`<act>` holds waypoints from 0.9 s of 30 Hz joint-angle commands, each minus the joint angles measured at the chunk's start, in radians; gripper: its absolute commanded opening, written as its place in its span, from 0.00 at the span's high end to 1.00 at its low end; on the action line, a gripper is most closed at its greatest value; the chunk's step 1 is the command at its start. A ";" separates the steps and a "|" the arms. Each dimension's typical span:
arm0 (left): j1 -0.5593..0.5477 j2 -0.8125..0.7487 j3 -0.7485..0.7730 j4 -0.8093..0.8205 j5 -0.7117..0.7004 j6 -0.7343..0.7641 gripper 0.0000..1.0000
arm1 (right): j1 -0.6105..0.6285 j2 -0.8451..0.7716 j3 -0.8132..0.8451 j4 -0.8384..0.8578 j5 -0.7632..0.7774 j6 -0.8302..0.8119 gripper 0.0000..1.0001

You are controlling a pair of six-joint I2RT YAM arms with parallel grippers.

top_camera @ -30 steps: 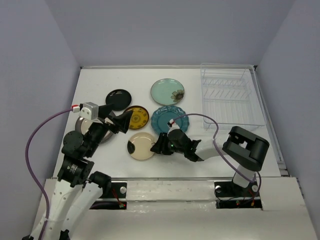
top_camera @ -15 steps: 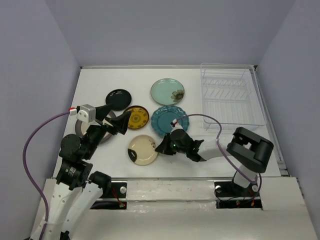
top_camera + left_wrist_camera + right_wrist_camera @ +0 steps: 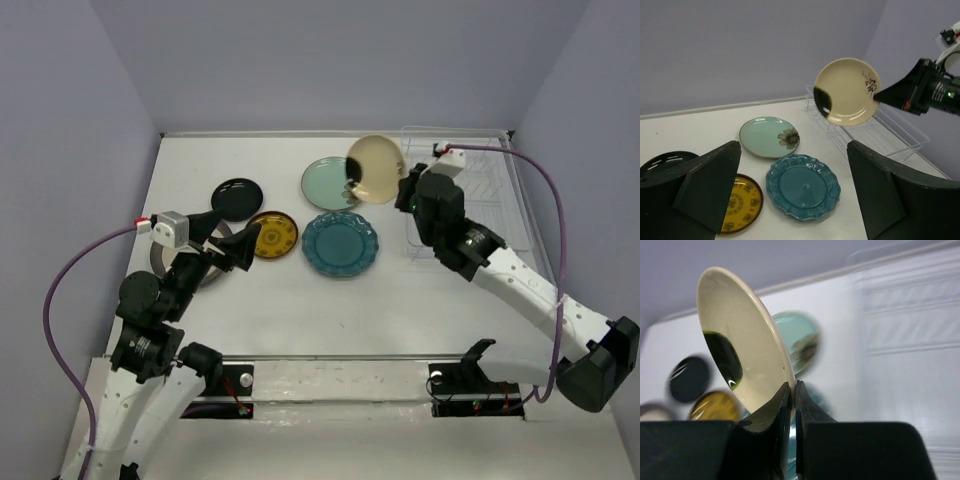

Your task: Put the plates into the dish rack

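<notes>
My right gripper (image 3: pixel 403 190) is shut on the rim of the cream plate with a black patch (image 3: pixel 374 167) and holds it tilted in the air, at the left end of the clear dish rack (image 3: pixel 465 200). In the right wrist view the jaws (image 3: pixel 792 386) pinch the plate's edge (image 3: pixel 740 340). The black plate (image 3: pixel 237 198), amber plate (image 3: pixel 273 234), scalloped teal plate (image 3: pixel 340 243) and mint flower plate (image 3: pixel 328 184) lie flat on the table. My left gripper (image 3: pixel 235 250) is open and empty beside the amber plate. The grey-rimmed plate (image 3: pixel 158 254) is mostly hidden under the left arm.
The rack stands at the back right near the table's right edge and back wall. In the left wrist view the held plate (image 3: pixel 847 91) hangs above the rack (image 3: pixel 890 135), with the teal plate (image 3: pixel 802 186) between my left fingers. Purple cables trail from both wrists.
The right gripper has lifted the cream plate from the front of the table and carried it up and back to the rack's left end. The left arm has barely moved.
</notes>
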 commanded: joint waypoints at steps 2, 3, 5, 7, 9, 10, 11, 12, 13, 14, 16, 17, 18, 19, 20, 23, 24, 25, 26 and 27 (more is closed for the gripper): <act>-0.008 -0.006 0.010 0.029 -0.018 -0.002 0.01 | -0.296 0.116 0.170 -0.188 0.374 -0.285 0.93; -0.008 -0.003 0.010 0.029 -0.016 -0.002 0.01 | -0.342 0.134 0.221 -0.213 0.346 -0.278 0.93; -0.008 -0.002 0.011 0.029 -0.015 -0.002 0.01 | -0.444 0.159 0.253 -0.230 0.306 -0.284 0.93; -0.011 0.000 0.011 0.027 -0.013 -0.002 0.01 | -0.487 0.209 0.308 -0.237 0.312 -0.316 0.93; -0.011 0.001 0.011 0.027 -0.012 -0.003 0.01 | -0.528 0.272 0.348 -0.247 0.308 -0.343 0.93; -0.011 0.003 0.011 0.027 -0.010 -0.003 0.01 | -0.528 0.295 0.371 -0.253 0.306 -0.357 0.93; -0.011 0.005 0.011 0.029 -0.004 -0.003 0.01 | -0.528 0.343 0.414 -0.265 0.321 -0.380 0.93; -0.011 0.006 0.011 0.029 -0.004 -0.002 0.01 | -0.528 0.343 0.434 -0.270 0.332 -0.392 0.93; -0.011 0.008 0.011 0.027 -0.004 -0.003 0.01 | -0.528 0.384 0.451 -0.276 0.340 -0.412 0.93; -0.011 0.008 0.013 0.026 -0.006 -0.002 0.01 | -0.528 0.415 0.486 -0.277 0.335 -0.416 0.93; -0.011 0.006 0.013 0.026 -0.009 -0.002 0.01 | -0.528 0.439 0.517 -0.284 0.314 -0.413 0.93; -0.011 0.006 0.013 0.026 -0.009 -0.002 0.01 | -0.528 0.452 0.537 -0.294 0.302 -0.411 0.93; -0.011 0.006 0.011 0.026 -0.009 -0.002 0.01 | -0.528 0.464 0.572 -0.299 0.297 -0.411 0.93; -0.011 0.006 0.013 0.024 -0.009 -0.002 0.01 | -0.528 0.493 0.588 -0.310 0.294 -0.414 0.93; -0.011 0.006 0.013 0.024 -0.010 0.000 0.01 | -0.528 0.507 0.605 -0.316 0.292 -0.417 0.93; -0.011 0.005 0.013 0.024 -0.009 -0.002 0.01 | -0.528 0.553 0.654 -0.333 0.271 -0.417 0.93; -0.011 0.005 0.013 0.024 -0.007 -0.003 0.01 | -0.528 0.564 0.670 -0.339 0.265 -0.414 0.93; -0.011 0.005 0.013 0.024 -0.007 -0.003 0.01 | -0.528 0.573 0.671 -0.343 0.257 -0.408 0.93; -0.012 0.005 0.013 0.024 -0.007 -0.002 0.01 | -0.528 0.581 0.684 -0.352 0.243 -0.394 0.93; -0.012 0.005 0.013 0.024 -0.009 -0.002 0.01 | -0.528 0.599 0.689 -0.354 0.237 -0.391 0.93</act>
